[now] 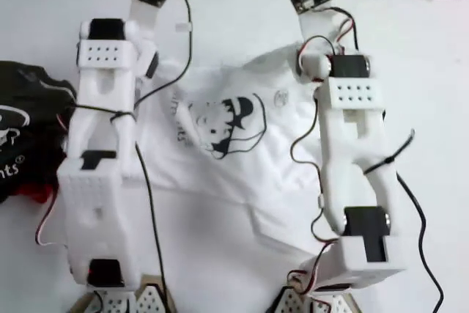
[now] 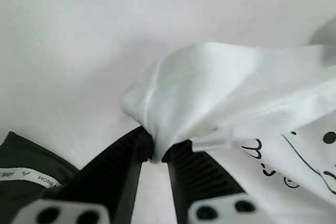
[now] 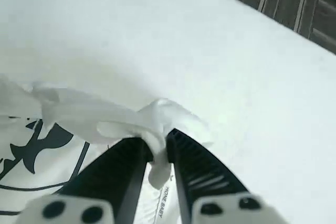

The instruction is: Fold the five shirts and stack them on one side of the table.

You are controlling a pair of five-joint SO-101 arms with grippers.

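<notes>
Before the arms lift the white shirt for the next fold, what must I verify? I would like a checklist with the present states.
1. Left gripper pinches the white shirt: ok.
2. Right gripper pinches the shirt's edge: ok.
3. Shirt lies smooth: not ok, it is creased and bunched.
4. Dark shirt pile lies apart from the white shirt: ok.
5. Cable is free of the fabric: cannot tell.

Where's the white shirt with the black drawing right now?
In the high view the white printed cloth shirt lies in the middle of the white table, its far edge pinched by the left pincer and the right pincer.
</notes>
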